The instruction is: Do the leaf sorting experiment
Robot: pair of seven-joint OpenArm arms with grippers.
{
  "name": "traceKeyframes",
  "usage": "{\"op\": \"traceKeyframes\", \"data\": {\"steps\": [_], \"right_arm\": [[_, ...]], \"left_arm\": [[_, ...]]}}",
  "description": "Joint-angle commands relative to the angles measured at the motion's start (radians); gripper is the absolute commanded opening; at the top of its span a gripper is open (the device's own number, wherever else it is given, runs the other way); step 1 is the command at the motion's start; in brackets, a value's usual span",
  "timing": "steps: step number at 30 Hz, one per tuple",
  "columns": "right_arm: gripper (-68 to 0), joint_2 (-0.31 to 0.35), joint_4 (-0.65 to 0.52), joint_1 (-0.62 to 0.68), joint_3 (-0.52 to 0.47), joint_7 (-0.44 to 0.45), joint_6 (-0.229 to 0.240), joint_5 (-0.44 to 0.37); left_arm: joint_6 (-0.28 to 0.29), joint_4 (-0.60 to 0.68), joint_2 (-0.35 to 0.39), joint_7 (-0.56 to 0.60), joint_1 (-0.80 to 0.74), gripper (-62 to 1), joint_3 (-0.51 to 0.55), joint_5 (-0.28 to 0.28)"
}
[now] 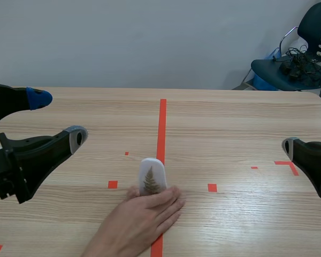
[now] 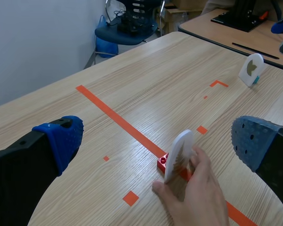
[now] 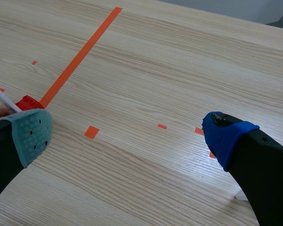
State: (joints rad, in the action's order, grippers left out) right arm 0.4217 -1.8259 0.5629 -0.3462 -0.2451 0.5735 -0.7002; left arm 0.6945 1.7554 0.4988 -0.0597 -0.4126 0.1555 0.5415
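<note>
At the table's (image 1: 230,123) middle in the scene view, a hand (image 1: 142,219) is steadying the leaf card (image 1: 151,176) on the tape line (image 1: 161,128); the left gripper (image 1: 59,118) is hovering spread wide. From the left wrist, the card is standing in a red block (image 2: 163,162). From the right wrist, the right gripper (image 3: 129,136) is gaping empty; reaching now is probably risking striking the hand or toppling the card
</note>
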Motion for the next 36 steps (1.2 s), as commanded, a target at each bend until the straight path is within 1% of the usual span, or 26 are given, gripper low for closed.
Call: {"op": "traceKeyframes", "data": {"steps": [1,8,9,12,14,16,19,20,22,26,27,31,36], "right_arm": [[0.4,0.011,-0.002,-0.012,-0.009,0.014,0.0,-0.011],[0.4,0.011,-0.002,-0.012,-0.009,0.014,0.0,-0.011],[0.4,0.011,-0.002,-0.012,-0.009,0.014,0.0,-0.011],[0.4,0.011,-0.002,-0.012,-0.009,0.014,0.0,-0.011],[0.4,0.011,-0.002,-0.012,-0.009,0.014,0.0,-0.011],[0.4,0.011,-0.002,-0.012,-0.009,0.014,0.0,-0.011],[0.4,0.011,-0.002,-0.012,-0.009,0.014,0.0,-0.011],[0.4,0.011,-0.002,-0.012,-0.009,0.014,0.0,-0.011],[0.4,0.011,-0.002,-0.012,-0.009,0.014,0.0,-0.011],[0.4,0.011,-0.002,-0.012,-0.009,0.014,0.0,-0.011],[0.4,0.011,-0.002,-0.012,-0.009,0.014,0.0,-0.011],[0.4,0.011,-0.002,-0.012,-0.009,0.014,0.0,-0.011],[0.4,0.011,-0.002,-0.012,-0.009,0.014,0.0,-0.011]], "left_arm": [[0.002,-0.001,0.0,0.01,0.011,1.4,0.0,0.005],[0.002,-0.002,0.0,0.01,0.011,1.4,0.0,0.005],[0.002,-0.002,0.0,0.01,0.011,1.4,0.0,-0.001],[0.002,-0.004,0.0,0.01,0.011,1.4,0.0,-0.047],[0.002,-0.017,0.0,0.011,0.011,1.4,-0.002,-0.063],[0.002,-0.042,0.0,0.018,0.015,1.4,-0.015,-0.076],[0.002,-0.113,0.0,0.024,0.039,1.4,-0.066,-0.092],[0.002,-0.145,-0.002,0.039,0.052,1.4,-0.09,-0.109],[-0.007,-0.216,-0.011,0.086,0.086,1.4,-0.141,-0.164],[-0.025,-0.359,-0.056,0.162,0.176,1.4,-0.244,-0.261],[-0.035,-0.393,-0.072,0.177,0.2,1.4,-0.27,-0.287],[-0.123,-0.524,-0.136,0.237,0.299,1.4,-0.369,-0.407],[-0.162,-0.666,-0.206,0.301,0.4,1.4,-0.474,-0.513]]}}
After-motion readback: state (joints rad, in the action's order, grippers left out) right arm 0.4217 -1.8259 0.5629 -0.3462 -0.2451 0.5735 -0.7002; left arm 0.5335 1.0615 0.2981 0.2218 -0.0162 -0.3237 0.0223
